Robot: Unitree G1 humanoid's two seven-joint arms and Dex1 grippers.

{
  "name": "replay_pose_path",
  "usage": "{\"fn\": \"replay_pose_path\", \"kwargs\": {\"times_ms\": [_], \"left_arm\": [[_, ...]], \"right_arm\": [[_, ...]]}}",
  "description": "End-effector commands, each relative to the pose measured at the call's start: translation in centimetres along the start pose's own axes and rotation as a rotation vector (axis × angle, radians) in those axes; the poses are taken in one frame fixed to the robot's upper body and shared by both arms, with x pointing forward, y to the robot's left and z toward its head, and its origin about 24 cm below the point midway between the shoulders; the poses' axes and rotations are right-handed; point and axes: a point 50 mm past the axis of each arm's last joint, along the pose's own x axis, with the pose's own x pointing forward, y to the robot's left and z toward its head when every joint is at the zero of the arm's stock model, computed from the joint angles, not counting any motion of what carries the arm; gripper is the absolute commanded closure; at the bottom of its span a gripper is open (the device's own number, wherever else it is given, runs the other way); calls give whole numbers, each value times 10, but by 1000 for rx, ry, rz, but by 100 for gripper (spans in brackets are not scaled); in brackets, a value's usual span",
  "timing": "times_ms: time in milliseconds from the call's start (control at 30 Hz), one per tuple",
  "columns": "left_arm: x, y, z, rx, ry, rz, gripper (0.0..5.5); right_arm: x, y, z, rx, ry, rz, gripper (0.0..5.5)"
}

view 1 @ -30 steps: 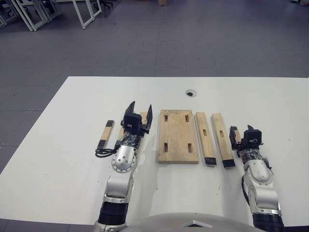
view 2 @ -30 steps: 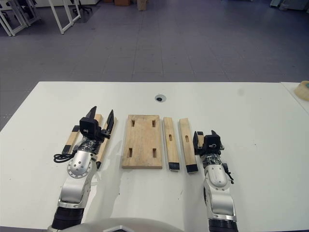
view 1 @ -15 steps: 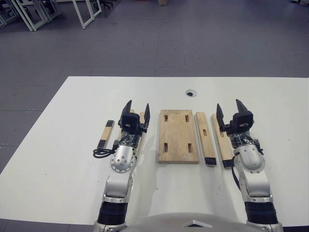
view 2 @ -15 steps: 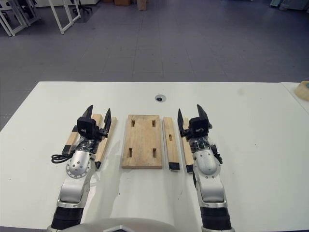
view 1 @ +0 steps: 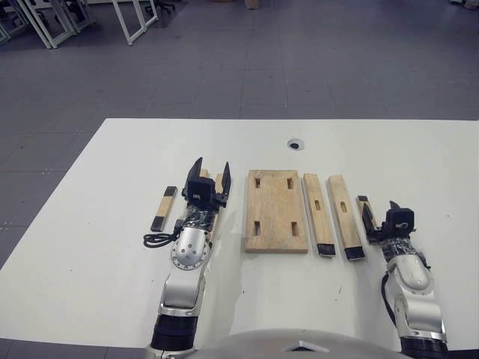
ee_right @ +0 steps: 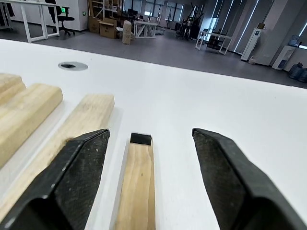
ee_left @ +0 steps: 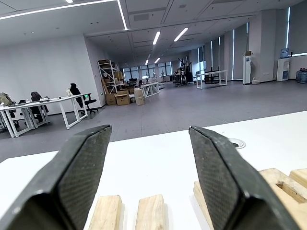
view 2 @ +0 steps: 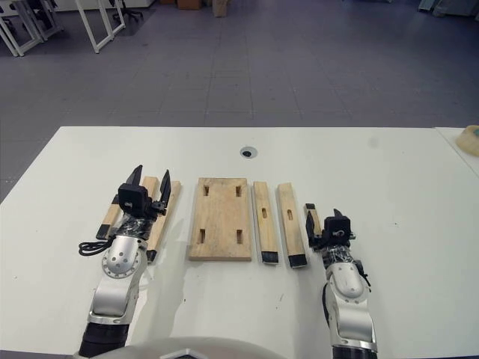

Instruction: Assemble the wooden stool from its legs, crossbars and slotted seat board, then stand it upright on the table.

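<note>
The slotted seat board (view 1: 275, 210) lies flat at the table's middle. Two slotted legs (view 1: 317, 214) (view 1: 344, 215) lie side by side just right of it. A short crossbar (ee_right: 136, 187) lies further right, and my right gripper (view 2: 323, 217) is open with its fingers on either side of the bar's near half. Left of the board lie two more legs (ee_left: 106, 214) (ee_left: 151, 213). My left gripper (view 1: 211, 169) hovers open over them with nothing held. Another short crossbar (view 1: 162, 207) lies at the far left.
The white table (view 1: 112, 164) has a round cable hole (view 1: 296, 143) behind the board. A black cable loop (view 1: 157, 238) lies beside my left wrist. Beyond the far edge is grey floor with desk frames far off.
My right gripper rose over the rightmost leg half a second ago, then came back down and right to straddle the short crossbar. My left gripper shifted slightly left.
</note>
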Motion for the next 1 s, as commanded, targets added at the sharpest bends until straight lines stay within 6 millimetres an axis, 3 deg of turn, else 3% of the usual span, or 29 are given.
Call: {"fn": "replay_pose_path", "kwargs": {"times_ms": [33, 67, 233, 600, 767, 833, 900, 1000], "left_arm": [[-1, 0, 0, 3, 4, 8, 253], [-1, 0, 0, 3, 5, 8, 253], [-4, 0, -1, -1, 11, 15, 253], [-5, 0, -1, -8, 16, 19, 253], [-5, -1, -1, -18, 16, 25, 253], [-5, 0, 0, -27, 15, 32, 253], [-4, 2, 0, -34, 14, 38, 253], [4, 10, 8, -106, -4, 58, 253]], "right_arm": [[-10, -5, -11, 36, 86, -2, 233], [-12, -5, -11, 37, 94, 4, 233], [-26, 2, -16, 57, 172, 62, 332], [-31, 7, -28, 241, 337, 97, 332], [-34, 0, -36, 208, 433, 69, 417], [-34, -1, -37, 186, 441, 61, 420], [-30, -1, -31, 162, 401, 57, 420], [-7, -9, 13, 115, 121, 8, 420]]}}
